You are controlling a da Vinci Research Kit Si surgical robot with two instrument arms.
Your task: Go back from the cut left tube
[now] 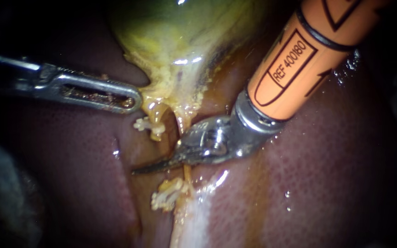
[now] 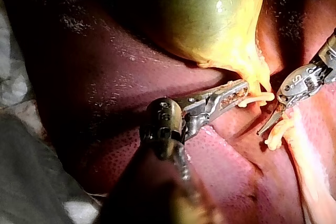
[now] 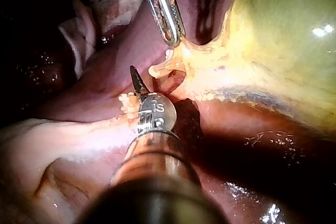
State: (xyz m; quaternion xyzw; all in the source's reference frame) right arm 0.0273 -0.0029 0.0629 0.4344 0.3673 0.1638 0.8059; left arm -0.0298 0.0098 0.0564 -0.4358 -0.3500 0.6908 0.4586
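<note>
gallbladder (image 1: 175, 27) yellow-green | liver (image 1: 327, 183) dk red, speckled | R shaft (image 1: 309, 50) orange, blk lines

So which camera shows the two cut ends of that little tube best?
The endoscope view: the pale frayed upper end and lower end show large and apart, the right instrument between them. The left wrist view shows both, small; in the right wrist view that instrument partly covers one.
</note>
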